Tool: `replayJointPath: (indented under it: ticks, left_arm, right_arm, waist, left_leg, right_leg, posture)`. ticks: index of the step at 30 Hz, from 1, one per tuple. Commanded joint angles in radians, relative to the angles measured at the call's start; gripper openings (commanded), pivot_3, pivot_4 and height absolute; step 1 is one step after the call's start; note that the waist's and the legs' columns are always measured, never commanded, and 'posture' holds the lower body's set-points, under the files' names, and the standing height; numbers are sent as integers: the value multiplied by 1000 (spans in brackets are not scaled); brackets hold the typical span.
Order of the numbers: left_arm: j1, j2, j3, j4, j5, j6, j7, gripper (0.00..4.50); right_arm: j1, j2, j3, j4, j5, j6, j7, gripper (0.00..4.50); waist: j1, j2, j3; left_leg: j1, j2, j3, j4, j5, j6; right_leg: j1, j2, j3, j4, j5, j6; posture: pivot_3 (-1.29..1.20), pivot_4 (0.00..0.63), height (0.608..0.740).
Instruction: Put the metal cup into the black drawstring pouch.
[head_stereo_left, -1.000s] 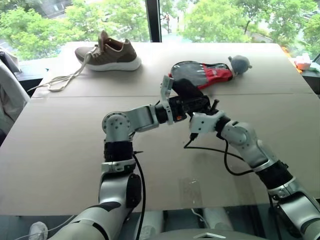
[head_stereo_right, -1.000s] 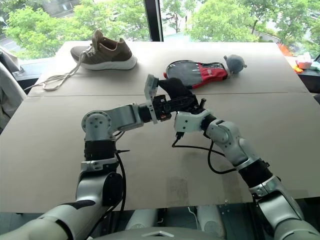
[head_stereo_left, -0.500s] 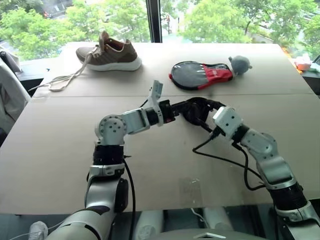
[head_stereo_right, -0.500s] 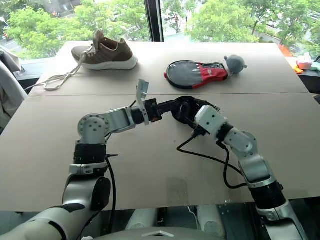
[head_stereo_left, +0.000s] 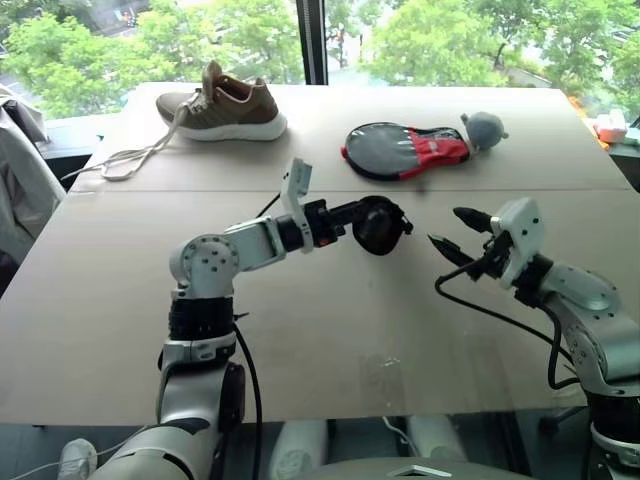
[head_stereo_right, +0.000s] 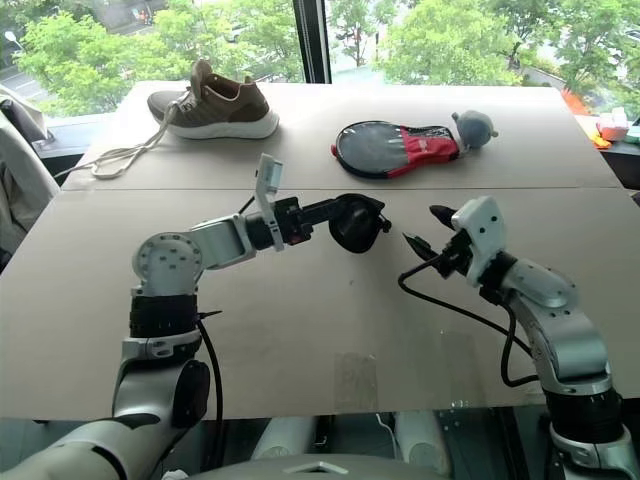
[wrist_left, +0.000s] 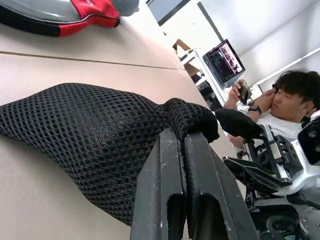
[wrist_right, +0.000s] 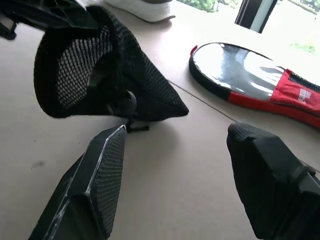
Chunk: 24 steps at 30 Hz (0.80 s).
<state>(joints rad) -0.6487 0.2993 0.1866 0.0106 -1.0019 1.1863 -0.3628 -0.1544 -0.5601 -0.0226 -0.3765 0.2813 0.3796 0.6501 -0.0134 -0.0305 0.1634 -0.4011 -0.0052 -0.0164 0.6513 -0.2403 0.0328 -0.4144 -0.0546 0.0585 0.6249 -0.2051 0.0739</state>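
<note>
Since a second ago the right gripper (head_stereo_left: 455, 229) has pulled away to the right of the black drawstring pouch (head_stereo_left: 378, 224), and its fingers now stand apart and empty, well clear of the bag. Pinched together on the pouch's rim, the left gripper (head_stereo_left: 347, 217) holds it just above the tabletop (head_stereo_left: 330, 330), near the middle. From the head views the pouch reads as a dark rounded lump. The left wrist view adds its open mesh weave (wrist_left: 90, 135) and, beyond it, a person (wrist_left: 280, 107) seated off the right side. The right wrist view looks into the pouch's mouth (wrist_right: 80, 67); whether the metal cup sits inside I cannot tell. On the far side lie a shoe (head_stereo_left: 225, 103), a black-and-red paddle cover (head_stereo_left: 405, 152) and a grey ball (head_stereo_left: 482, 126).
</note>
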Motion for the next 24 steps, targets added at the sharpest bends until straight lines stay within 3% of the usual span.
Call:
replayJointPath:
  ticks: [1,7,12,19,24]
  left_arm:
    - [-9,-6,23,-13,-7,4,11,0]
    - [-20,-4,56,8,-20,14,28,0]
    - [-25,-6,72,13,-22,29,35,0]
    - [-48,-10,95,42,-17,39,41,0]
    - [-52,-9,99,53,-11,35,39,0]
  right_arm:
    - [-2,-28,145,75,-192,-177,4,3265]
    - [-84,128,262,285,-331,-265,-130,3265]
    - [-193,281,218,477,-334,-304,-245,3265]
    - [-268,341,190,613,-290,-349,-218,3265]
    - [-241,339,188,592,-271,-330,-181,1091]
  waist:
    - [-1,0,0]
    - [-4,0,0]
    - [-1,0,0]
    - [-1,0,0]
    - [-4,0,0]
  left_leg:
    - [0,0,1,0,0,0]
    - [1,1,6,1,0,0]
    - [1,1,2,1,1,-2]
    - [0,-1,-2,0,3,-6]
    - [0,-1,-3,-1,3,-6]
  right_leg:
    - [0,0,0,0,0,0]
    - [0,1,1,0,0,0]
    - [0,1,1,1,0,0]
    - [0,-1,-1,1,0,0]
    - [0,-1,-2,1,0,0]
  posture:
    - [0,150,740]
    - [0,150,740]
    - [0,150,740]
    - [0,150,740]
    - [0,150,740]
